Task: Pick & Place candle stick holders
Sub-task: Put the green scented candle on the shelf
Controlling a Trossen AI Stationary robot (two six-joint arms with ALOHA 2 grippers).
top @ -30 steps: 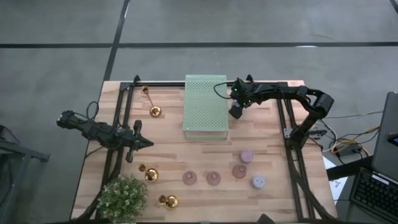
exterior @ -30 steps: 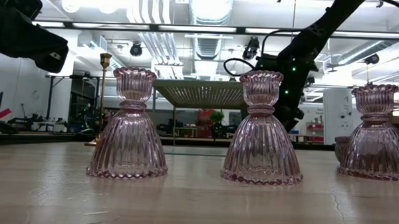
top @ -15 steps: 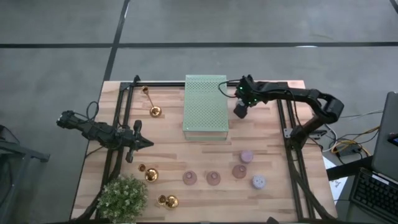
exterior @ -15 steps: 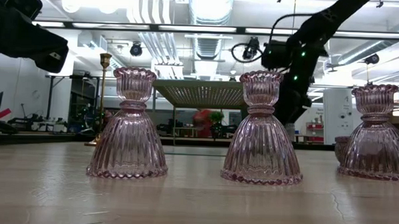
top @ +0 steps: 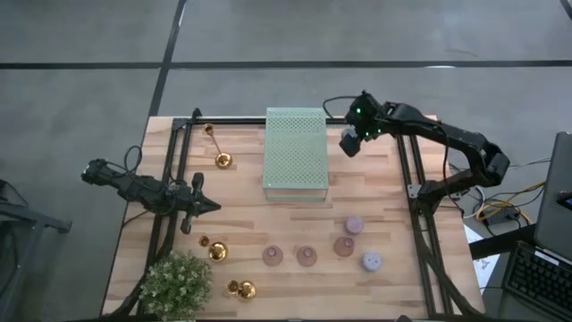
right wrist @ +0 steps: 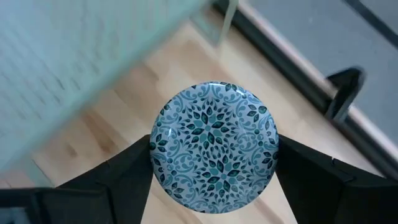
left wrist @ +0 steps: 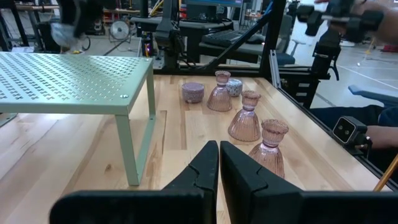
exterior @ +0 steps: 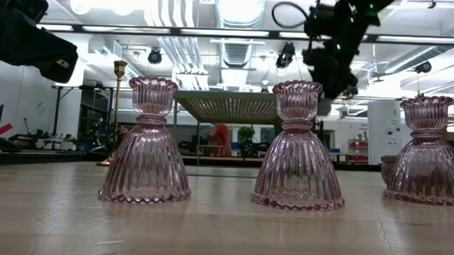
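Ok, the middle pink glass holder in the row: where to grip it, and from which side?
Take the middle pink glass holder at its narrow neck under the flared cup, coming straight down. It stands upright, its ribbed skirt widens downward and would probably slip, and neighbours flank it, so set the jaws across the row.

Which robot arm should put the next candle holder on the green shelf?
Probably the right. The right gripper already grips a patterned holder and hangs just beside the green shelf. The left gripper is shut and empty, farther away by the gold holders.
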